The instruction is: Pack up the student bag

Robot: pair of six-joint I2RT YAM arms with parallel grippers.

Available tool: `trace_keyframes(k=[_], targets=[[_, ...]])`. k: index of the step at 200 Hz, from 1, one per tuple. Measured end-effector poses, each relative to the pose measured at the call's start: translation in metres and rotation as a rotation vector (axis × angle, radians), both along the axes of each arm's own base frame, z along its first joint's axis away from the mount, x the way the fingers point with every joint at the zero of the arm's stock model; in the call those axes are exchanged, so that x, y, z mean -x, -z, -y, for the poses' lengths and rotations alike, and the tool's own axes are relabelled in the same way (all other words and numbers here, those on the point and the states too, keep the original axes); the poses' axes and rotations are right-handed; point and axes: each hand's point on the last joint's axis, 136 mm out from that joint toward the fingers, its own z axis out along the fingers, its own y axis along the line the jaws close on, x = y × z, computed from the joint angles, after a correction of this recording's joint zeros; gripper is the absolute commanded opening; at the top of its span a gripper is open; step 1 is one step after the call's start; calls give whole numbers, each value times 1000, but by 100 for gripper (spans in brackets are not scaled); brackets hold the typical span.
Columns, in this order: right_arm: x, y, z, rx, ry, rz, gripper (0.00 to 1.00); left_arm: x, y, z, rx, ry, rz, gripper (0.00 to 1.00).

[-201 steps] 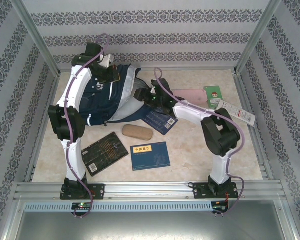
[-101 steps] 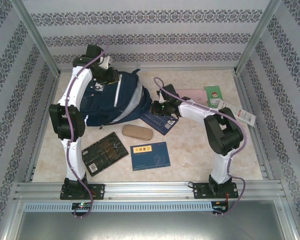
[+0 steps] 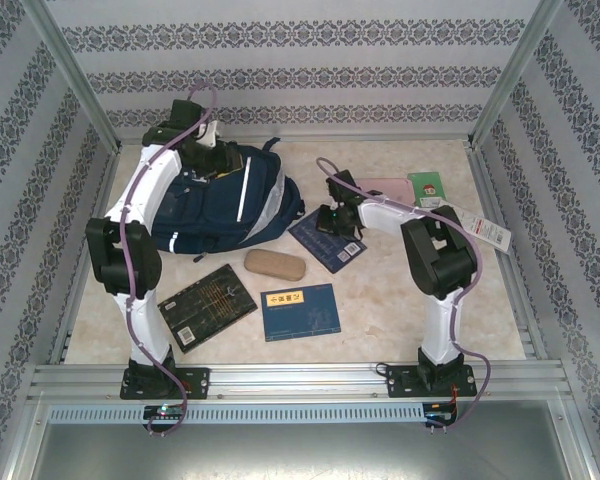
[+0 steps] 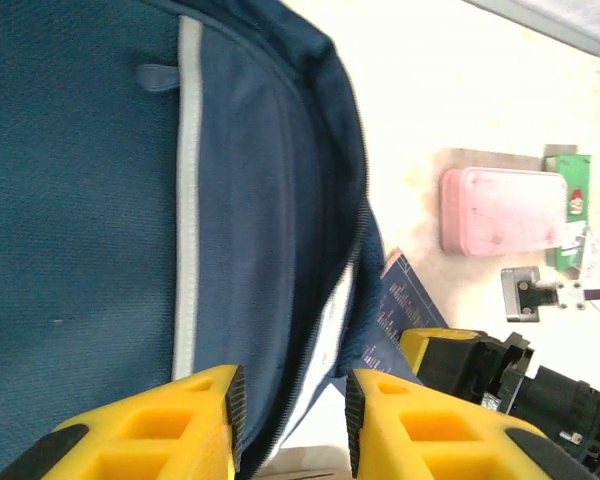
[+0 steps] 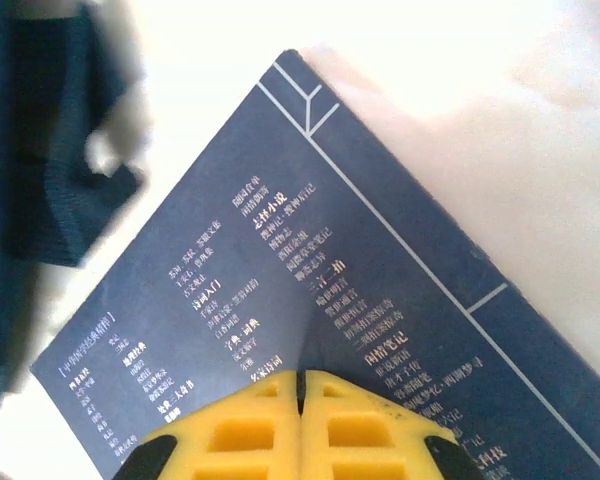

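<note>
The student bag [image 3: 220,205], a navy backpack with white stripes, lies at the back left of the table; in the left wrist view the student bag [image 4: 80,200] shows its zip edge. My left gripper [image 3: 208,152] hovers over the bag's far end. Its jaws are open, and the left gripper [image 4: 292,400] has the zip edge running below the gap. My right gripper [image 3: 332,218] is shut and empty, right of the bag. It rests on a dark blue book [image 3: 330,243]. In the right wrist view the right gripper [image 5: 301,380] has that book [image 5: 310,260] just beneath it.
A brown glasses case [image 3: 275,265], a blue book [image 3: 300,310] and a black book [image 3: 208,303] lie in front of the bag. A pink case [image 3: 388,190], a green box [image 3: 427,188] and a white tagged item [image 3: 475,225] sit at the back right.
The right gripper left the bag's mouth, shut, and moved right onto the dark blue book. The left jaws opened. The bag has slumped down flatter.
</note>
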Motion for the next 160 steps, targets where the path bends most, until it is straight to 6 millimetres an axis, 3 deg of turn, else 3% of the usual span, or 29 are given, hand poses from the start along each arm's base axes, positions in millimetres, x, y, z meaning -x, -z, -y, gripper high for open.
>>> trace_keyframes(k=[44, 73, 96, 111, 137, 160], targets=[[37, 1, 55, 19, 217, -39, 4, 18, 9, 65, 32, 99, -13, 34], [49, -1, 62, 14, 246, -50, 17, 41, 26, 118, 55, 168, -51, 34], [54, -8, 65, 33, 225, -49, 39, 61, 46, 157, 69, 212, -103, 34], [56, -20, 70, 47, 198, -26, 43, 71, 61, 180, 77, 229, -136, 34], [50, -36, 89, 54, 211, 12, 50, 82, 89, 207, 94, 224, -206, 34], [51, -33, 111, 70, 239, 7, 52, 86, 115, 220, 98, 200, -266, 34]])
